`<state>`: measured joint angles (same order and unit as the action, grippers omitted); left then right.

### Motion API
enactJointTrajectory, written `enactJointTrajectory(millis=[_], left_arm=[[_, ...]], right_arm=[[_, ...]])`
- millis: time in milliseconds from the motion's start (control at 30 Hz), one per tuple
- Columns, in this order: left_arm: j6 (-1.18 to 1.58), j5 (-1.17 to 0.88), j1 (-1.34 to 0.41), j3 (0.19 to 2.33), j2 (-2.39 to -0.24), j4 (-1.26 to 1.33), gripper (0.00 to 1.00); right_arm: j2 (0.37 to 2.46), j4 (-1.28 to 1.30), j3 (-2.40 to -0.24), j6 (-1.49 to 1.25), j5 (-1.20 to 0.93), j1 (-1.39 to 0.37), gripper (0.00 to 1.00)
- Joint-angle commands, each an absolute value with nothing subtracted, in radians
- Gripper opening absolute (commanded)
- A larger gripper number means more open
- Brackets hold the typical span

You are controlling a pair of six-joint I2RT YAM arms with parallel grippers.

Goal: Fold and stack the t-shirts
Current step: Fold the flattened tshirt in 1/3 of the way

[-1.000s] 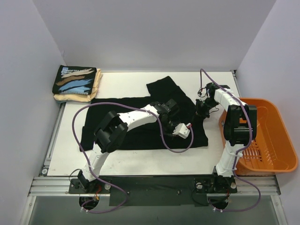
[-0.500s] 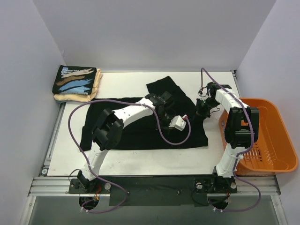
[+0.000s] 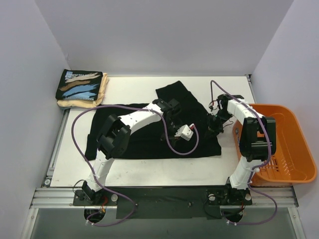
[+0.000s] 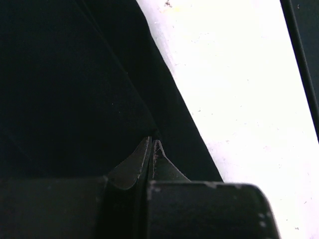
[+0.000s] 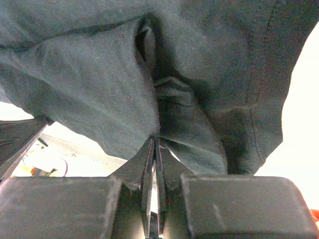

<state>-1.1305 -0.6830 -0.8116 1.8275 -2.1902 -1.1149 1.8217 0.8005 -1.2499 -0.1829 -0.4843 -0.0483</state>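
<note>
top view: the printed shirt sits folded on the cream one in the far left corner, so i judge two done. the plain black shirt lies spread mid-table, not yet folded. the table shows room along the near edge, and the orange basket crowds my right.

left wrist: my left gripper is pinched on the black hem.

right wrist: my right gripper is clamped on a bunched fold.

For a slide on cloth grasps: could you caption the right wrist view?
Right gripper, jaws shut on a bunched fold of the black t-shirt, pale table showing at the edges.
</note>
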Motion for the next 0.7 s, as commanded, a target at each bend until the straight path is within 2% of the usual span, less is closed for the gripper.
enactJointTrajectory(millis=[0, 200, 267, 333, 367, 467, 533, 567, 633, 667], left_arm=[[-1.169, -0.742, -0.815, 1.796, -2.157, -1.131, 0.0], [-1.169, -0.71, -0.811, 1.77, -2.169, -1.1, 0.0], [-1.172, -0.695, -0.815, 1.781, -2.174, -1.111, 0.0], [-1.172, -0.704, -0.822, 1.821, -2.175, -1.163, 0.11], [-1.166, -0.728, -0.827, 1.839, -2.174, -1.204, 0.26], [-1.129, -0.788, -0.827, 1.897, -2.158, -1.259, 0.5], [-1.085, -0.81, -0.827, 1.934, -2.143, -1.298, 0.53], [-1.066, -0.819, -0.825, 1.956, -2.132, -1.324, 0.53], [-1.02, -0.824, -0.81, 1.945, -2.089, -1.351, 0.53], [-1.003, -0.824, -0.787, 1.922, -2.039, -1.353, 0.52]], right_arm=[[1.799, 0.813, -1.195, -0.237, -0.508, -0.064, 0.0], [1.804, 0.709, -1.109, -0.284, -0.515, -0.043, 0.0], [1.812, 0.706, -1.115, -0.284, -0.509, -0.04, 0.07], [1.801, 0.706, -1.121, -0.291, -0.502, -0.029, 0.11], [1.783, 0.706, -1.12, -0.293, -0.489, -0.022, 0.16], [1.72, 0.722, -1.132, -0.305, -0.456, -0.008, 0.3], [1.666, 0.755, -1.153, -0.307, -0.414, -0.02, 0.38], [1.625, 0.774, -1.164, -0.305, -0.369, -0.044, 0.39], [1.579, 0.798, -1.158, -0.314, -0.313, -0.075, 0.38], [1.556, 0.799, -1.146, -0.327, -0.301, -0.078, 0.34]])
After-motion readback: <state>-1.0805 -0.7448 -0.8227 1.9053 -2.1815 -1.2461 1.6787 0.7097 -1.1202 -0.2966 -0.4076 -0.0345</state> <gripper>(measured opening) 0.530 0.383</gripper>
